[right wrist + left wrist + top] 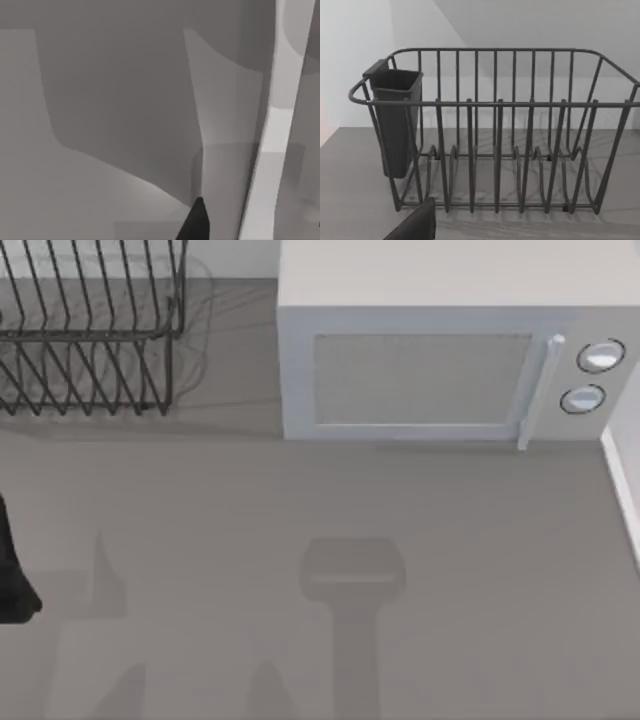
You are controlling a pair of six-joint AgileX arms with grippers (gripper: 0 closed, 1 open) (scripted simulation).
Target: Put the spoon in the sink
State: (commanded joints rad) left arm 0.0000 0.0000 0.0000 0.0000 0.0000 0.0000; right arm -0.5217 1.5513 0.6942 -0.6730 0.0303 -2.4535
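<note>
Spoon position can't be told; left gripper (pixel 416 223) sits at the 9 o'clock edge of the table (pixel 220 510), facing the wire dish rack (pixel 90 335) at 11 o'clock, microwave (pixel 440 370) at 1 o'clock, right gripper (pixel 196 222) near a white rim (pixel 270 140); how far either is open, or any load, can't be told.

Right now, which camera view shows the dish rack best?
The left wrist view: the whole dish rack with its dark cutlery cup faces the camera. The top view catches one cropped part beside the microwave.
</note>
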